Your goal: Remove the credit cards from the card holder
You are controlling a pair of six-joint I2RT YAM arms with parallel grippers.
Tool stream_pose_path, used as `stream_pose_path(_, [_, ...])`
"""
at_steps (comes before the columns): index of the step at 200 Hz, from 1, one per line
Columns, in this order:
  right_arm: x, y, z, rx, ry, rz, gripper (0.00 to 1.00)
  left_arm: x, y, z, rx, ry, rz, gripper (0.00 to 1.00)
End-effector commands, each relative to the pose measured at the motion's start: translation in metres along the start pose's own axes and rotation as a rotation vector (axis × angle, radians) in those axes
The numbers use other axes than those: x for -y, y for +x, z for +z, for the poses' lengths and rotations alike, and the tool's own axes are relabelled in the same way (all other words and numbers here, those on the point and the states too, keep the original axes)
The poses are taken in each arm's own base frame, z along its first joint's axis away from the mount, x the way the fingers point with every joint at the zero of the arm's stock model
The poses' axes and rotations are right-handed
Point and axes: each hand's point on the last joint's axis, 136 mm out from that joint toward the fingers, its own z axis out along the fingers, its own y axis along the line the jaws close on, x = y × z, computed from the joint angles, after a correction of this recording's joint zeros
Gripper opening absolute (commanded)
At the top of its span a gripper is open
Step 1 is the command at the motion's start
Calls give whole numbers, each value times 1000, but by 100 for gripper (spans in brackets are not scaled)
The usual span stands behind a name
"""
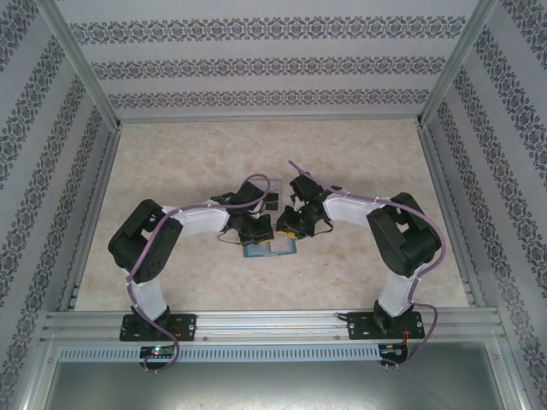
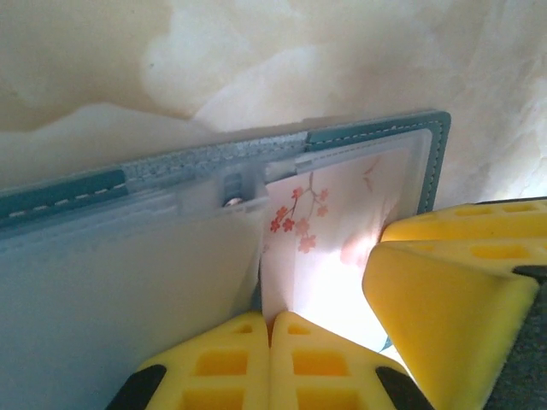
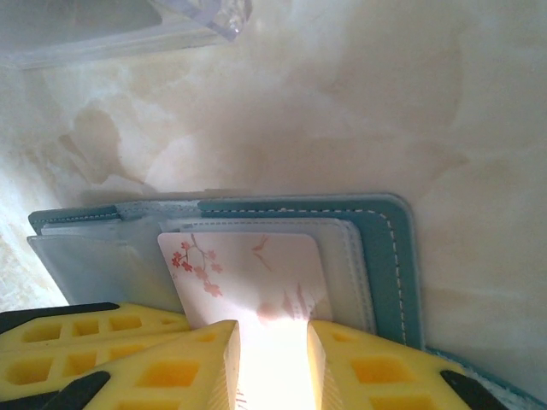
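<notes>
The teal card holder (image 1: 269,249) lies open on the table between both arms, its stitched edge (image 2: 376,130) and clear sleeves showing. A white credit card (image 3: 248,273) with pink blossoms sticks partway out of a sleeve. My left gripper (image 2: 272,318) is shut, and the lower corner of the card (image 2: 325,248) runs into the seam between its yellow fingertips. My right gripper (image 3: 271,342) stands with jaws apart, its tips resting over the card and the holder (image 3: 389,256). One of its fingers (image 2: 436,299) shows in the left wrist view.
A clear plastic tray (image 1: 272,201) sits just behind the holder, its corner (image 3: 128,26) close above it. The marbled tabletop (image 1: 171,162) spreads out around the arms. Patterned walls and metal rails (image 1: 94,213) box in the table.
</notes>
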Motion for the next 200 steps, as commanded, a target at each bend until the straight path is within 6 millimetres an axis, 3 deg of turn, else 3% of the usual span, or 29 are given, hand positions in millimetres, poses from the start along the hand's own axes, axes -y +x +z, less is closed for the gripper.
stream_pose_path(1, [14,11,5,-23,52,5,31,5,-5,-7,27,21,13,3])
stream_pose_path(95, [28,7,-4,6,144,-18,39,-18,7,-27,34,-97,20,2])
stream_pose_path(200, [24,6,-3,2,140,-29,39,-13,5,-49,19,-212,95,1])
